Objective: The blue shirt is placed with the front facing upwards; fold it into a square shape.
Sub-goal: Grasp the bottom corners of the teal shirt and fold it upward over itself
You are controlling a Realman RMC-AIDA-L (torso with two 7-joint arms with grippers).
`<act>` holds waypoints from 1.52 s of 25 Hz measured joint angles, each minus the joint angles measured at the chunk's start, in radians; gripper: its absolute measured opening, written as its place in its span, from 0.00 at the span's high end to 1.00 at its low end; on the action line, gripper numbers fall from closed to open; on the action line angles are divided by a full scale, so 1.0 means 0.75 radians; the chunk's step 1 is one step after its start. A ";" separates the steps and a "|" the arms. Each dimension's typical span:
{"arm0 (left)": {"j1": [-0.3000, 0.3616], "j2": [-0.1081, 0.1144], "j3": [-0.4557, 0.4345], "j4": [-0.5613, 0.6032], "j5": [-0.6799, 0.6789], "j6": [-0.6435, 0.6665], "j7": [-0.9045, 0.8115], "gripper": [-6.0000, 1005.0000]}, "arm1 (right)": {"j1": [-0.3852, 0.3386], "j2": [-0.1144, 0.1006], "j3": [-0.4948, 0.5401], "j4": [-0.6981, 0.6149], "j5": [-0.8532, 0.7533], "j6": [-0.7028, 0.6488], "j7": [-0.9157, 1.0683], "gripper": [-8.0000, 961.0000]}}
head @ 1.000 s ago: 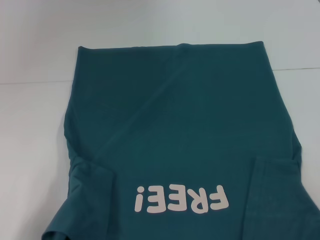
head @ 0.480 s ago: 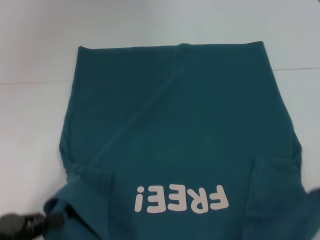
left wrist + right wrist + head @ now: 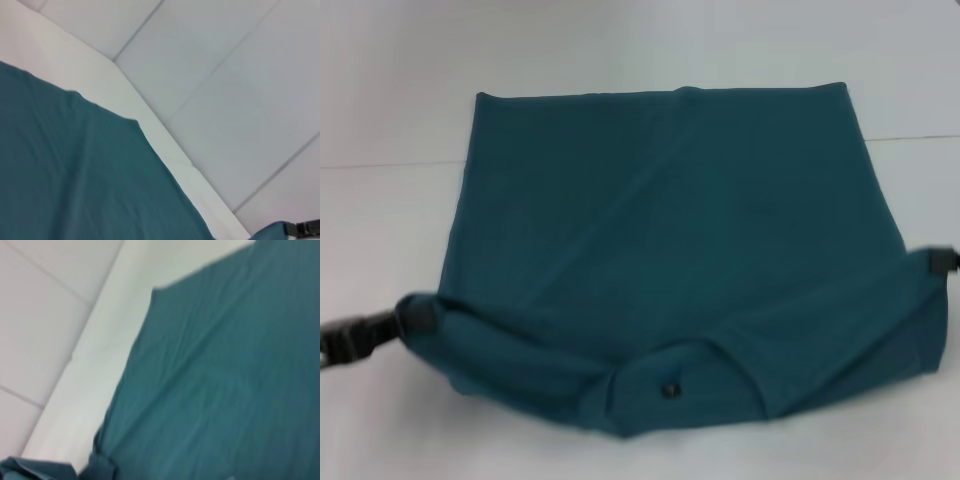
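Observation:
The blue shirt (image 3: 660, 220) lies on the white table (image 3: 380, 240). Its near part is raised and turned over toward the far hem, so the lettering is hidden. The neck opening with a small dark label (image 3: 670, 389) faces me at the front. My left gripper (image 3: 405, 322) is at the shirt's left side, shut on the raised fold. My right gripper (image 3: 938, 262) is at the right edge of the head view, shut on the other end of the fold. Both wrist views look along the flat shirt (image 3: 75, 175) (image 3: 225, 380) toward its far hem.
A thin seam (image 3: 380, 165) crosses the table behind the shirt's middle. White table surface lies on both sides of the shirt and beyond its far hem. The wrist views show the table's far edge (image 3: 165, 130) and pale floor tiles (image 3: 240, 75) beyond it.
Both grippers came in from the sides, took hold of the shirt's near part and lifted it up and away from me. The white lettering is now covered.

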 joint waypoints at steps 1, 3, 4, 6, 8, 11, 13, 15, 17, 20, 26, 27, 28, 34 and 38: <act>-0.016 0.004 -0.001 0.000 0.000 -0.022 -0.015 0.99 | 0.009 -0.003 0.000 0.004 0.024 0.026 0.008 0.96; -0.050 0.011 0.002 -0.005 0.000 -0.062 -0.032 0.99 | 0.024 -0.006 -0.003 0.009 0.059 0.057 0.016 0.96; -0.064 0.015 0.005 -0.010 0.000 -0.077 -0.035 0.99 | 0.034 -0.008 -0.004 0.013 0.077 0.074 0.018 0.96; -0.093 0.027 0.006 -0.028 0.000 -0.098 -0.038 0.99 | 0.050 -0.010 -0.005 0.022 0.095 0.098 0.020 0.95; -0.127 0.045 0.002 -0.059 -0.001 -0.118 -0.049 0.99 | 0.060 -0.012 -0.002 0.034 0.105 0.124 0.020 0.95; -0.169 0.062 0.002 -0.088 -0.001 -0.162 -0.065 0.99 | 0.070 -0.017 -0.007 0.060 0.139 0.172 0.016 0.95; -0.194 0.068 0.008 -0.100 -0.001 -0.199 -0.065 0.99 | 0.077 -0.018 -0.012 0.071 0.154 0.213 0.012 0.95; -0.217 0.072 0.011 -0.107 0.004 -0.233 -0.065 0.99 | 0.083 -0.018 -0.012 0.075 0.156 0.249 0.010 0.95; -0.240 0.081 0.017 -0.124 0.009 -0.267 -0.065 0.99 | 0.084 -0.017 -0.012 0.075 0.162 0.288 0.010 0.95; -0.269 0.094 0.039 -0.165 0.011 -0.308 -0.065 0.99 | 0.085 -0.009 -0.013 0.076 0.189 0.329 0.008 0.95; -0.333 0.111 0.125 -0.231 0.012 -0.417 -0.059 0.99 | 0.092 -0.001 -0.015 0.098 0.234 0.364 -0.001 0.95; -0.345 0.117 0.141 -0.242 0.012 -0.433 -0.058 0.99 | 0.095 -0.001 -0.015 0.103 0.240 0.371 -0.002 0.95; -0.358 0.122 0.155 -0.252 0.014 -0.443 -0.058 0.99 | 0.097 0.000 -0.015 0.107 0.246 0.374 -0.002 0.95; -0.420 0.142 0.215 -0.276 0.033 -0.502 -0.067 0.99 | 0.107 0.012 -0.015 0.111 0.259 0.426 -0.002 0.95; -0.440 0.154 0.223 -0.294 0.050 -0.558 -0.069 0.99 | 0.116 0.028 -0.015 0.111 0.260 0.465 -0.008 0.95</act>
